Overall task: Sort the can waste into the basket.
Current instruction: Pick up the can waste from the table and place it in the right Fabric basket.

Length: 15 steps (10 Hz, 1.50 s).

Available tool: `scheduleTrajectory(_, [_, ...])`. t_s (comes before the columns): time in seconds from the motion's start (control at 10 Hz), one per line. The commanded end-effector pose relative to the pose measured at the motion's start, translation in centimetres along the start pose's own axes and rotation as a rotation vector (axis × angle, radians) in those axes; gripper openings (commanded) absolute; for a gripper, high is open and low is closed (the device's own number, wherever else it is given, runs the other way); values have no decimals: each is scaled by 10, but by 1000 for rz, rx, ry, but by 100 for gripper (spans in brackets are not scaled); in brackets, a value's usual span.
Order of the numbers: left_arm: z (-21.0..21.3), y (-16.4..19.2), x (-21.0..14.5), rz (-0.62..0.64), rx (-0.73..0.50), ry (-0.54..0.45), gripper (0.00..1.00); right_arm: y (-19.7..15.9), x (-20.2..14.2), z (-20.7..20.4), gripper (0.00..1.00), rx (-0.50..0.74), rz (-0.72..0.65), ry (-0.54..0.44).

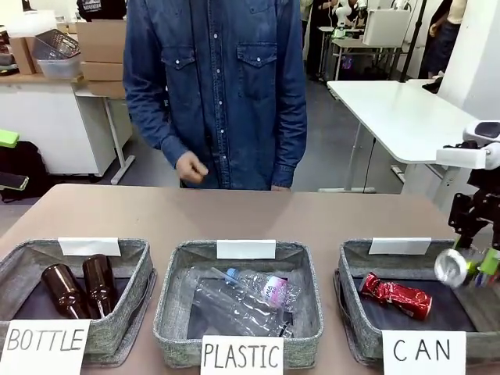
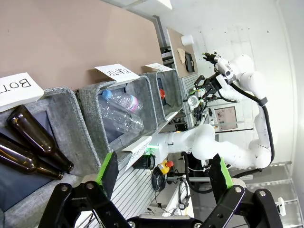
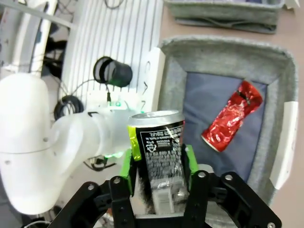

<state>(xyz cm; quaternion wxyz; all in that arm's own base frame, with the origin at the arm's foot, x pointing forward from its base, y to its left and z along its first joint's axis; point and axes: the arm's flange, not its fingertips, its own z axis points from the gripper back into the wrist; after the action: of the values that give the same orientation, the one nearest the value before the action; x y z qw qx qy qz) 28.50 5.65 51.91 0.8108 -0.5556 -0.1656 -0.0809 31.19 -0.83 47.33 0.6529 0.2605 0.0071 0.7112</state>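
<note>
The right gripper (image 3: 159, 156) hung above the near right corner of the basket (image 1: 355, 258) signed "CAN", the black can (image 3: 159, 161) between its green-padded fingers (image 3: 190, 159); whether those still gripped it could not be told. The dented red can (image 1: 395, 295) lay on that basket's floor. The left gripper (image 2: 164, 173) stood with fingers released, near the "BOTTLE" basket (image 2: 71, 121), well left of it.

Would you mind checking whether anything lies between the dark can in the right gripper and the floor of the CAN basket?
Nothing visible does. The dark can sits between the right gripper's pads above the basket's right rim; the red can lies farther left inside.
</note>
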Motion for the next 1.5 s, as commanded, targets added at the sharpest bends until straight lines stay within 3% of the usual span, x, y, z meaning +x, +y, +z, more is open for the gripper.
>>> scheduleTrajectory(0.0, [-2, -3, 1, -2, -16, -8, 100, -4, 1, -4, 100, -15, -2, -19])
scheduleTrajectory(0.6, [-2, -3, 1, -2, -16, -8, 100, -12, -3, 6, 100, -3, -27, -72])
scheduleTrajectory(0.7, [-2, -3, 1, -2, -16, -8, 100, -16, 0, 15, 100, -2, -123, -246])
scheduleTrajectory(0.8, [-2, -3, 1, -2, -16, -8, 100, -25, 3, 37, 100, 41, -420, -700])
scheduleTrajectory(0.9, [-2, -3, 1, -2, -16, -8, 100, -33, 6, 61, 100, 194, -683, -1205])
scheduleTrajectory(1.0, [-2, -3, 1, -2, -16, -8, 100, -37, 1, 72, 100, 303, -804, -1360])
scheduleTrajectory(1.1, [-2, -3, 1, -2, -16, -8, 100, -42, -4, 79, 100, 390, -940, -1440])
scheduleTrajectory(1.4, [-2, -3, 1, -2, -16, -8, 100, -50, -6, 82, 100, 521, -1086, -1494])
